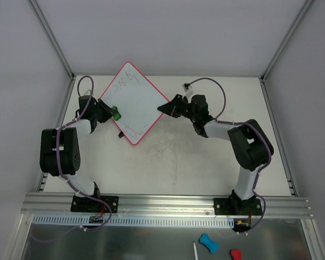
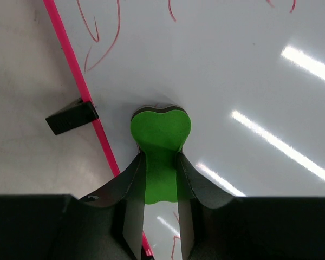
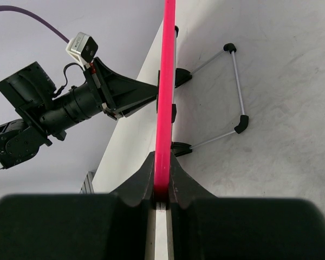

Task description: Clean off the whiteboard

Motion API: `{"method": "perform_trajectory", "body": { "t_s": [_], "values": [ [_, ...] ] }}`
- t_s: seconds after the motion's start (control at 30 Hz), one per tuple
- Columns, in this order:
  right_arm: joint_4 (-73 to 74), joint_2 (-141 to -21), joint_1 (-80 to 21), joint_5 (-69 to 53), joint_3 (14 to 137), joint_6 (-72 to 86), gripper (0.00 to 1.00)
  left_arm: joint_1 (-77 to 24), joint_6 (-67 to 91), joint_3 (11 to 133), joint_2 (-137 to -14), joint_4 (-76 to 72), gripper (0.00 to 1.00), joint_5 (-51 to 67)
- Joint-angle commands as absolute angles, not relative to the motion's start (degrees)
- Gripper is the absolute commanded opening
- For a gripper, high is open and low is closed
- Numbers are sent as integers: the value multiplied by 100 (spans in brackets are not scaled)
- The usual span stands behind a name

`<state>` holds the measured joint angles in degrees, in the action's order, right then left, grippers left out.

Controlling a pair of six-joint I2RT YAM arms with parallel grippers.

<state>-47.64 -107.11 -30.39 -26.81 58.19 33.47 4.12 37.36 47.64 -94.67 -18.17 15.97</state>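
Note:
The whiteboard (image 1: 134,103), white with a pink-red rim, stands like a diamond, tilted up on the table. Red scribbles mark its top (image 1: 122,84) and lower corner (image 1: 136,130). My left gripper (image 1: 109,112) is shut on a green eraser (image 1: 116,115) at the board's left edge. In the left wrist view the eraser (image 2: 160,132) lies against the white surface between my fingers (image 2: 160,160), just right of the rim (image 2: 78,78). My right gripper (image 1: 165,107) is shut on the board's right corner. The right wrist view shows the rim (image 3: 166,81) edge-on in the jaws (image 3: 162,165).
A black clip (image 2: 71,116) sits outside the rim. A wire stand (image 3: 237,89) rests on the table behind the board. Grey enclosure walls surround the table. A blue object (image 1: 208,242), a red one (image 1: 235,253) and a white pen (image 1: 195,252) lie below the front rail (image 1: 168,203).

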Motion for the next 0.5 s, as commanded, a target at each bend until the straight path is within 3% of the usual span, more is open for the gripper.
{"method": "perform_trajectory", "body": {
  "t_s": [0.0,0.47],
  "values": [
    [-4939,-10529,-3138,-2663,5792,3050,0,518,3797,5150,-9826,-2004,0,1591],
    [-4939,-10529,-3138,-2663,5774,3041,0,580,3744,5028,-10108,-2390,0,2346]
  ]
}}
